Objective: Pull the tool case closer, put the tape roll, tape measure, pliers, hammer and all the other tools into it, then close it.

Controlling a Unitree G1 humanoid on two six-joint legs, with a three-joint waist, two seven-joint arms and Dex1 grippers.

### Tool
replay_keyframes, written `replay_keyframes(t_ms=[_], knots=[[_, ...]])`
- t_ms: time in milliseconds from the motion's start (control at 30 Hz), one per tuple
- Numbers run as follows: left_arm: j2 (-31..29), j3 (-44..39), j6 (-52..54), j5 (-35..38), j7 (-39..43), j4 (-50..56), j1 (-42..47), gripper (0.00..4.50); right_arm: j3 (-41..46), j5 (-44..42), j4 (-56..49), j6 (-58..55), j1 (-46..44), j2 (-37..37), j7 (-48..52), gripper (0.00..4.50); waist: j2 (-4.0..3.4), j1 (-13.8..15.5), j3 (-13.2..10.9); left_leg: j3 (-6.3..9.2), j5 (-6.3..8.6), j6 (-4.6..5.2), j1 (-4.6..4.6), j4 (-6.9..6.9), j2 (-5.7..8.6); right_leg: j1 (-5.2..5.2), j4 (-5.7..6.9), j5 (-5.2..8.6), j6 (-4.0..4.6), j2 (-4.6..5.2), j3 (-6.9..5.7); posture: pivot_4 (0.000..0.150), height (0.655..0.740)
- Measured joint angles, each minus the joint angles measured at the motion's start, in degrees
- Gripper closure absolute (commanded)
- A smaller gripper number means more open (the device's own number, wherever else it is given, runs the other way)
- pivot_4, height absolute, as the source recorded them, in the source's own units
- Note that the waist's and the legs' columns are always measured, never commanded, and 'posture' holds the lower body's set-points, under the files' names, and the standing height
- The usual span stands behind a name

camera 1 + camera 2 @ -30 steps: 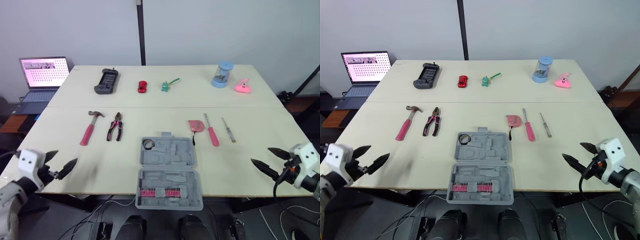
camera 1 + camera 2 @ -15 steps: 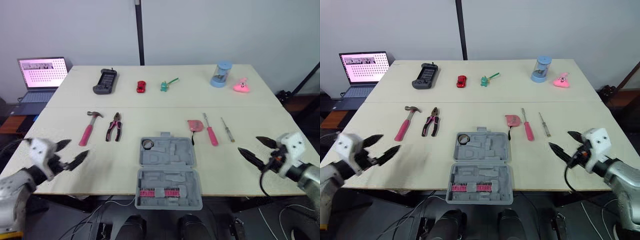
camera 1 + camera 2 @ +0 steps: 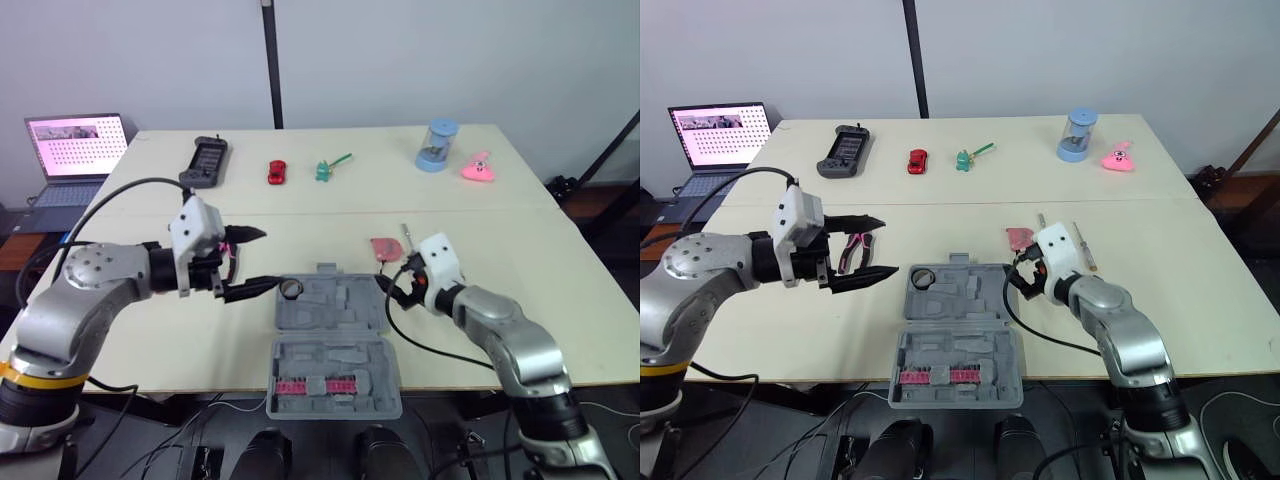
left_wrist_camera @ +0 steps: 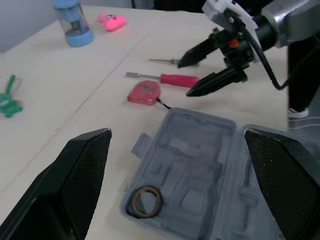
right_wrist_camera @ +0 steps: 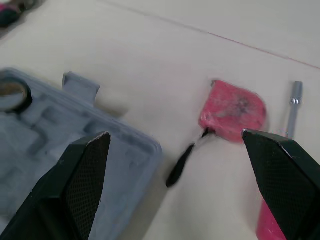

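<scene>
Found case [image 3: 345, 305] lying open and flat at the near edge of the table [image 3: 480, 210]. Spotted tape roll [image 3: 291, 289] already seated in a pocket at the case's far left corner. Located tape measure [image 3: 384, 247] on the table just beyond the case's far right corner, with its cord trailing toward the rim and a pink screwdriver [image 4: 172, 78] just beside it.

Judged tape measure a hard, rounded shell: compact, probably light enough for a two-finger pinch, yet smooth enough to skid or twist. Best taken across opposite edges of the body, never by the cord. Judged case rigid moulded plastic, fairly light, likely to slide on the smooth top. Best hooked or pinched at a side rim.

Logged right gripper [image 3: 1018, 277] as spread wide and empty, hovering over the case's far right corner near the tape measure, apparently touching neither. Logged left gripper [image 3: 270, 260] as likewise wide open and empty, hovering just left of the tape-roll corner, with pliers [image 3: 851, 250] on the table beyond it.
</scene>
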State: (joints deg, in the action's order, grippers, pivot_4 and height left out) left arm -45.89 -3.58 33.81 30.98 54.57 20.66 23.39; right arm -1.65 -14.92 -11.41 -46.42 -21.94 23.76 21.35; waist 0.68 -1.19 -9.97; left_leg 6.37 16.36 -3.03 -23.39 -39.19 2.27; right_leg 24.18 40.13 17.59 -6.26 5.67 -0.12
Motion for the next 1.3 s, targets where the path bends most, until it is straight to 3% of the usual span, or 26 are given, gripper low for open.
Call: replay_keyframes(t_ms=[33,200,767,1200,1300], knots=[[0.1,0.3,-0.4,-0.4,-0.1,0.0,0.0,0.04,0.1,-0.1,1.1,-0.8,-1.1,-1.0,-0.6,0.00,-0.01,0.0,0.0,0.00,0.00,0.00,-0.01,0.02,0.00,0.03,0.01,0.00,0.00,-0.01,0.00,0.150,0.6741],[0.3,0.6,-0.5,-2.0,-2.5,1.3,-2.6,0.00,2.2,-0.3,9.7,-5.6,-6.4,-6.2,-5.0,2.25,-0.01,0.0,0.0,0.00,0.00,-0.01,-0.08,0.03,-0.03,0.15,0.05,0.00,0.01,-0.05,0.06,0.150,0.6741],[3.0,-1.0,-0.7,-1.7,-7.4,2.9,-5.1,0.00,10.6,-0.1,25.1,-9.1,-14.8,-12.4,-13.3,2.25,-0.02,0.0,0.0,-0.09,-0.02,-0.03,-0.08,0.03,-0.01,0.22,0.15,0.00,0.02,-0.05,0.08,0.150,0.6741],[3.7,-1.9,-0.9,-1.6,-7.3,2.8,-7.2,0.00,8.6,1.2,32.4,-7.5,-17.8,-12.7,-12.6,2.25,-0.03,-0.3,0.0,-0.13,-0.02,-0.03,-0.08,0.03,-0.02,0.23,0.17,0.00,0.02,-0.06,0.08,0.150,0.6741],[3.7,-2.1,-1.0,-1.6,-7.3,2.7,-7.6,0.00,8.5,1.9,33.4,-6.2,-17.8,-12.6,-12.5,3.56,-0.02,-0.7,0.0,-0.13,-0.02,-0.03,-0.08,0.03,-0.02,0.22,0.17,0.00,0.02,-0.07,0.08,0.150,0.6741]])
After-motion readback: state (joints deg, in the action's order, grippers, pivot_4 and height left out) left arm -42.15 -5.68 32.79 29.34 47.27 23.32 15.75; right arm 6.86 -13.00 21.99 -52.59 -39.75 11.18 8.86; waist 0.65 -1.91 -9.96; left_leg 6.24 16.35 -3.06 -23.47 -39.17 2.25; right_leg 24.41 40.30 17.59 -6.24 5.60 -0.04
